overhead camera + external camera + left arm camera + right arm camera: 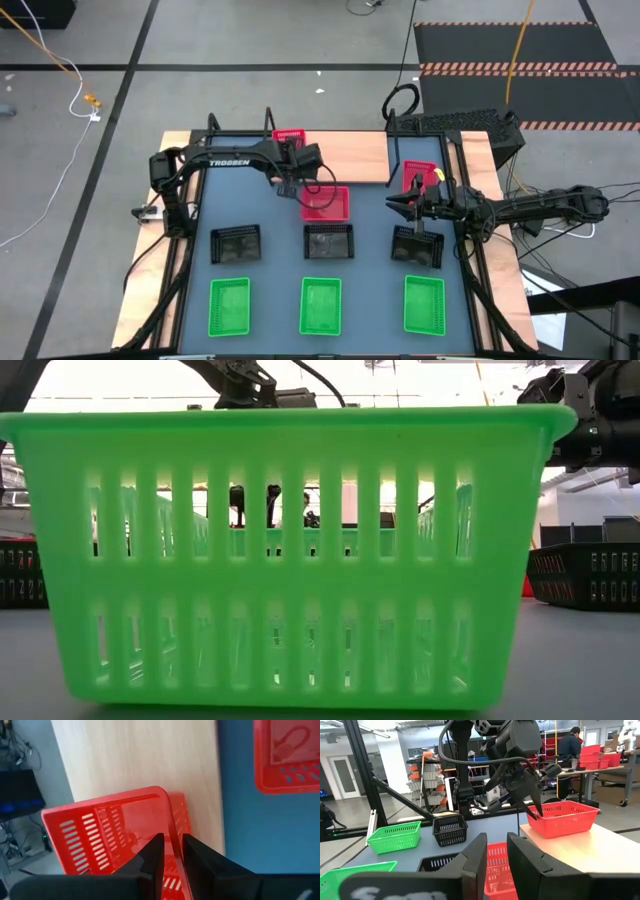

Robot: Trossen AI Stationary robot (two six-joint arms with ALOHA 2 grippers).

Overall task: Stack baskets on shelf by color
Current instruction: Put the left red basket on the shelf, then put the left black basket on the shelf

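Pinching the rim of a red basket (pixel 115 832) between our left gripper (pixel 172 851) fingers, we have it at the left end of the shelf (pixel 145 760), with the thin wall running straight down the narrow gap between the two dark pads. The right wrist view shows that basket (pixel 563 817) hanging from the fingertips by one corner, its base on or just above the board; we cannot tell which. That one-sided grip is our main worry: held by a single wall, the basket can swing or tip, and if we let go while it sits close to the shelf edge it may topple onto the blue-grey tabletop (pixel 275 265). A second red basket (pixel 326 204) lies on the table just beyond our fingers, so a slide off the board would land on it or knock it. Our right gripper (pixel 496 851) waits well away from the left fingers, above a black basket (pixel 417 247), its fingers close together and grasping nothing. A third red basket (pixel 419 176) lies just beside it. We judge that the slotted plastic could also snag on a fingertip at release and get dragged askew, spoiling a clean base for the red stack.
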